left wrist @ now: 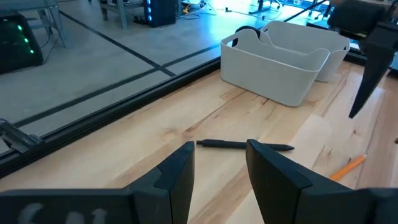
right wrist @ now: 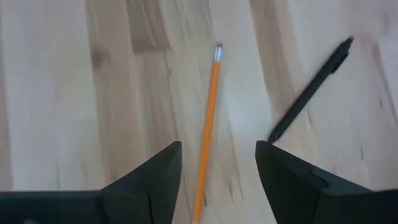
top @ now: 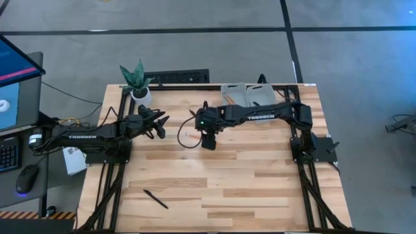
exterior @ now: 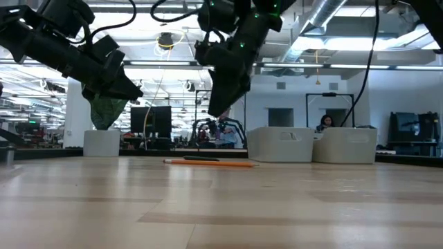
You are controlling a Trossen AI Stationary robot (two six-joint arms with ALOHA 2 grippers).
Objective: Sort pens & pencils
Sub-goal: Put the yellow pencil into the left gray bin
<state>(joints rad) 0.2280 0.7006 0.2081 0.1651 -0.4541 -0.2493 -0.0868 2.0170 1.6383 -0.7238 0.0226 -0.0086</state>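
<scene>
Looking down through the right wrist camera, I see the right gripper (right wrist: 217, 165) spread open above an orange pencil (right wrist: 208, 134), with a black pen (right wrist: 309, 90) just beside it on the table (right wrist: 50, 93). From overhead that pair is mostly lost under the arm; only an end (top: 189, 135) of each peeks out. The left gripper (left wrist: 219, 163), also open, faces the same pen (left wrist: 244, 145) and two white bins (left wrist: 280, 65). Another pen (top: 156, 199) lies well apart near the front edge, seen only from above.
</scene>
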